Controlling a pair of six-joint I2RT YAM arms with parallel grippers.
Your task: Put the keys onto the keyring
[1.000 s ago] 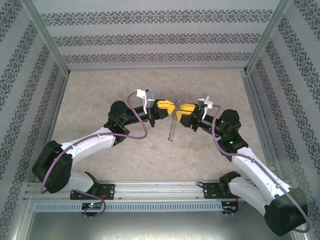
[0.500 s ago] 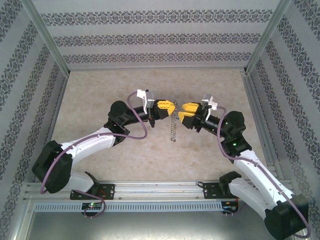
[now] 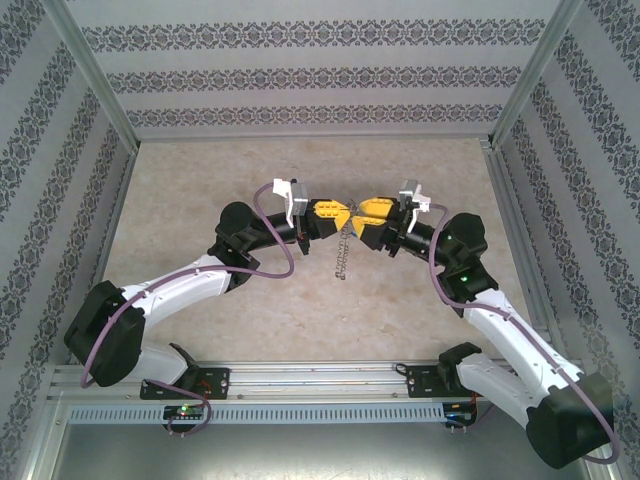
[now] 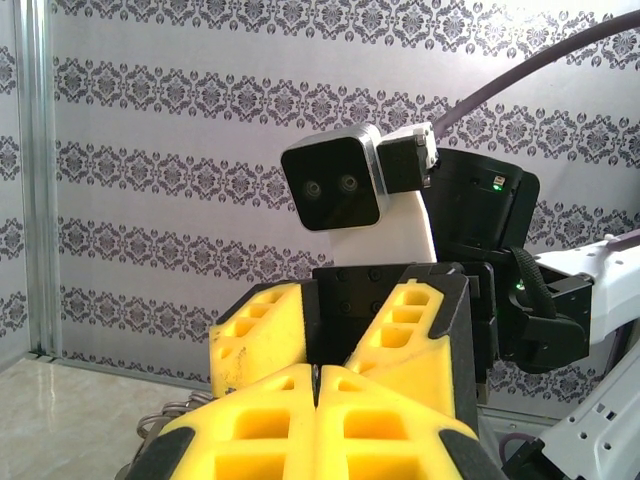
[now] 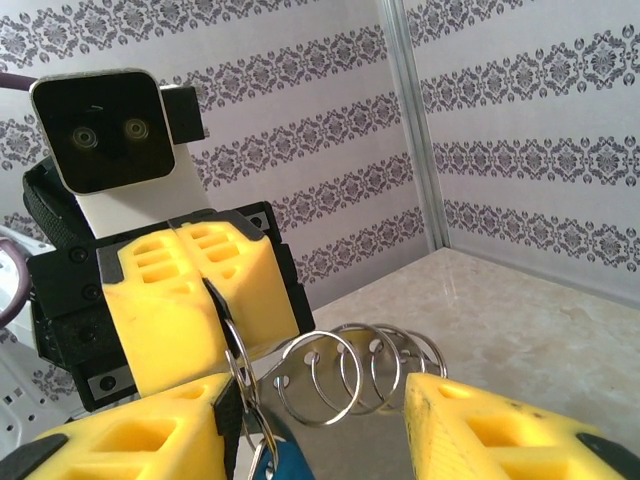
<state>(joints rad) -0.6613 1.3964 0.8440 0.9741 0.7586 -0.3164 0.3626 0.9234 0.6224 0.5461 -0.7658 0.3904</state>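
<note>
My left gripper [image 3: 338, 213] is shut on the thin silvery keyring [image 5: 232, 352], held above the table's middle; a dark sliver of it shows between the closed pads [image 4: 316, 378]. A fine chain [image 3: 342, 258] hangs below. My right gripper [image 3: 362, 212] faces it tip to tip and is about half open, its yellow fingers [image 4: 262, 335] closing. In the right wrist view the left gripper [image 5: 205, 283] pinches the ring, and the key's blue head [image 5: 292, 462] hangs low beside my right gripper's [image 5: 318, 400] left finger. Several smaller rings [image 5: 350, 375] sit on a metal strip between the fingers.
The beige tabletop [image 3: 250, 180] is enclosed by patterned walls [image 3: 320, 75] at the back and both sides, with aluminium posts [image 3: 95, 70] at the corners. Both arms reach inward from the near rail [image 3: 320, 380].
My right gripper has drawn back slightly and then moved in closer to the left gripper's tips. The hanging chain has swung a little. The left arm has stayed put.
</note>
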